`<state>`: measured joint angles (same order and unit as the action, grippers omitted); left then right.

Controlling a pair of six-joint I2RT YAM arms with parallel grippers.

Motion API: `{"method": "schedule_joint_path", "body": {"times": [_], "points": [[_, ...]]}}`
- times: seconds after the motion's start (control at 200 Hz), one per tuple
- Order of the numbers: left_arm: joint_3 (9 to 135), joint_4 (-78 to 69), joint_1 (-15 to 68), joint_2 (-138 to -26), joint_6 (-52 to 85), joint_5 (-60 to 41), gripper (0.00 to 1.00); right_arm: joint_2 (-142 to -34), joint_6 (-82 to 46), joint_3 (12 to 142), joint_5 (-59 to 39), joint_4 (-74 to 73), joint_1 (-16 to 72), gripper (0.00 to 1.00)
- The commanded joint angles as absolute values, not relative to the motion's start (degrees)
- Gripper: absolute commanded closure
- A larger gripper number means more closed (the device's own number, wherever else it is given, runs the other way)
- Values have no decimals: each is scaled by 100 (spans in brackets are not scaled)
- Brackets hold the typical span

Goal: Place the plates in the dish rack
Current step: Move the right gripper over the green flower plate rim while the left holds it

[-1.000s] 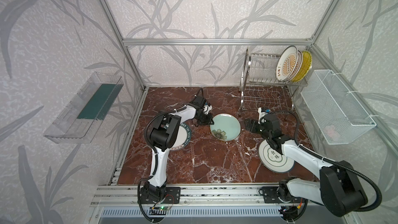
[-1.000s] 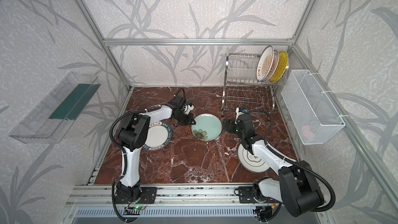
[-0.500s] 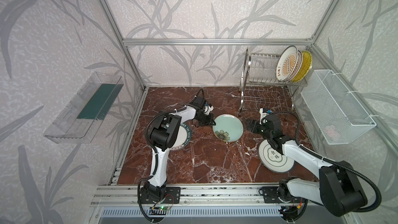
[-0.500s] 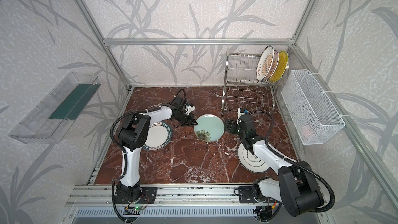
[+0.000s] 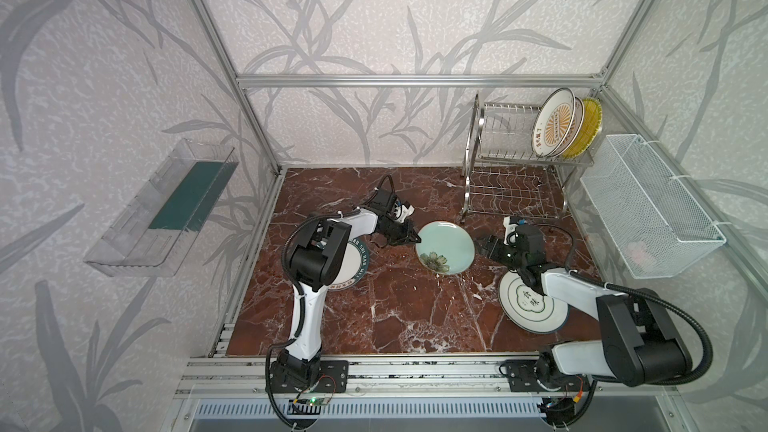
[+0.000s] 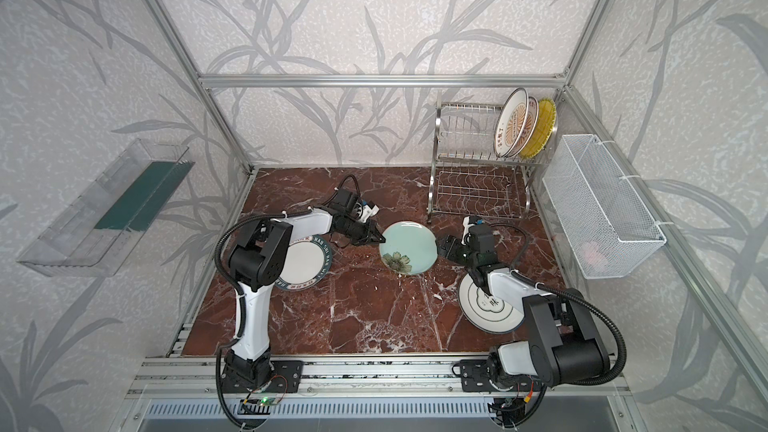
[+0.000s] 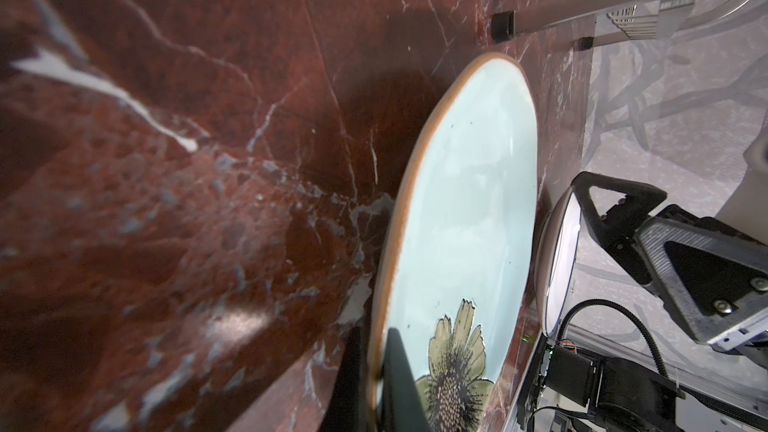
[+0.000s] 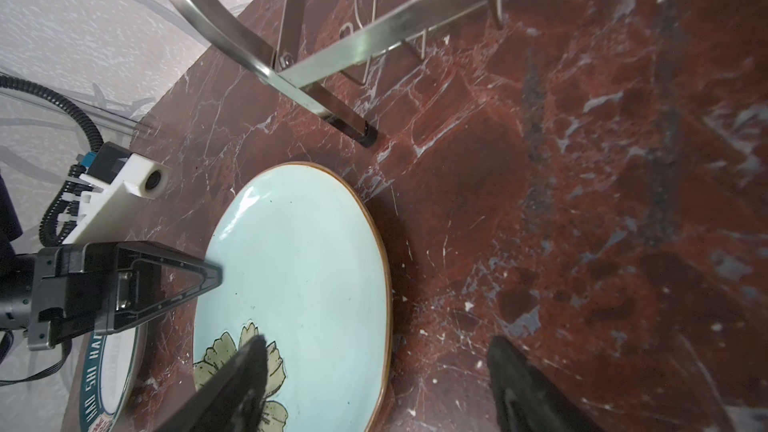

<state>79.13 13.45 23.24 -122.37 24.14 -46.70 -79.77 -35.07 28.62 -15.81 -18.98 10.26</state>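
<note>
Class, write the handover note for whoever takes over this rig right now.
Left end effector: shut on the rim of the pale green plate.
Right end effector: open, at that plate's opposite edge.
Done: two sunburst plates and the yellow plate stand in the upper tier of the dish rack.
Left: that green plate, plus the teal-rimmed plate and cloud-emblem plate lying on the table.
</note>
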Motion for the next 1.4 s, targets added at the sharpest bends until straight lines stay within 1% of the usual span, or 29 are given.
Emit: {"method": "schedule_joint_path", "body": {"times": [0.0, 0.335, 0.89, 1.395], "points": [[7818, 1128, 2321, -12244, 2506, -4815, 100, -8136, -3613, 2850, -1852, -2316, 987, 19], [7671, 757, 2276, -12178, 2689, -5139, 100, -8771, -3958, 2918, -2258, -2673, 942, 20], [7654, 624, 2276, -12175, 2776, -5306, 100, -9587, -4358, 3101, -3221, -3498, 925, 24], [7729, 775, 2303, -12327, 2689, -5313, 100, -9729, -4666, 3190, -3874, -4201, 931, 27]]}}
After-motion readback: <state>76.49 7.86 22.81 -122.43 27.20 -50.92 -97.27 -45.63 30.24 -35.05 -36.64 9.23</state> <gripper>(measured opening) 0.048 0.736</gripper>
